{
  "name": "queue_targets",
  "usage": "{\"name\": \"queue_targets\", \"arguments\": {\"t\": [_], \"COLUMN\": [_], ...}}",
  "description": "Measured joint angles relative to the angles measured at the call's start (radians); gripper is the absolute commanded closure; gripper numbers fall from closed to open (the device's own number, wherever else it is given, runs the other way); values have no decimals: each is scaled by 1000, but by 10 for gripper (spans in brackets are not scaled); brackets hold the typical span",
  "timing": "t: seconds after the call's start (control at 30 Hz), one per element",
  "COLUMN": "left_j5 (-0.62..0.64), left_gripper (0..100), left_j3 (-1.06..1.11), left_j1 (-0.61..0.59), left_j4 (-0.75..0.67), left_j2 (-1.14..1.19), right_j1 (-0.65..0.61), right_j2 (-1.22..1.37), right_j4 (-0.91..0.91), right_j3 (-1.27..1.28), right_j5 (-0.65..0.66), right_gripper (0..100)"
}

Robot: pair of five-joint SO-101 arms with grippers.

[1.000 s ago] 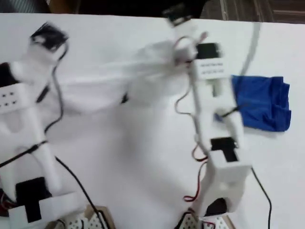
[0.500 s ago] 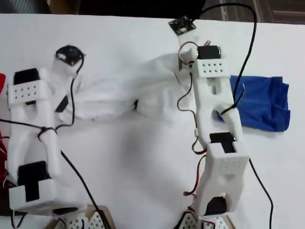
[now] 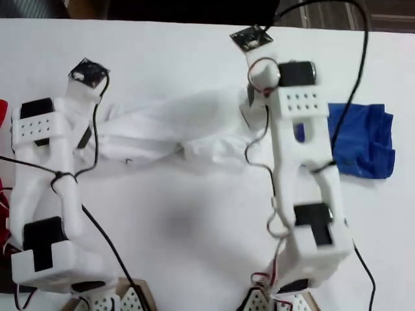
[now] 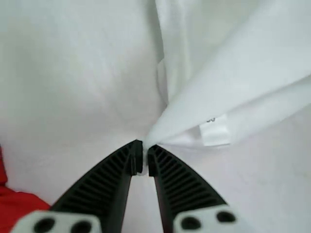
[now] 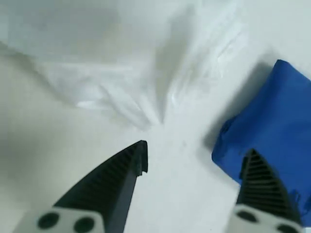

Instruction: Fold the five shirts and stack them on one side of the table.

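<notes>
On the table [image 3: 194, 246], the white shirt [image 3: 168, 126] lies stretched and rumpled.

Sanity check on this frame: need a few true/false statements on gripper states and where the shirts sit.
1. The left gripper is shut on a corner of the white shirt. True.
2. The blue shirt lies on the right arm's side of the table. True.
3. The right gripper grips the blue shirt. False: its fingers are open and hold nothing; the blue shirt lies on the table beside it.
4. The white shirt is folded into a neat stack. False: it lies stretched and rumpled between the two arms.
5. A red cloth shows by the left gripper. True.
</notes>
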Motion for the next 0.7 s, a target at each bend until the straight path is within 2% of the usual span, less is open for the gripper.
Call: {"name": "queue_targets", "arguments": {"t": [0.13,0.27,0.37,0.57,0.7], "left_j5": [0,0,0,0,2], "left_gripper": [976,976,976,976,976], "left_j3": [-2,-2,-2,-2,-2], "left_j1": [-2,-2,-2,-2,-2], "left_j4": [0,-6,-6,23,46], "left_j2": [0,0,0,0,0], "right_j1": [-124,-236,-278,-236,-153], "right_j2": [-216,-361,-382,-279,-71], "right_j4": [-57,-295,-483,-703,-743], "right_j3": [376,787,993,1017,865], "right_j5": [21,44,46,46,46], "right_gripper": [730,731,733,733,733]}}
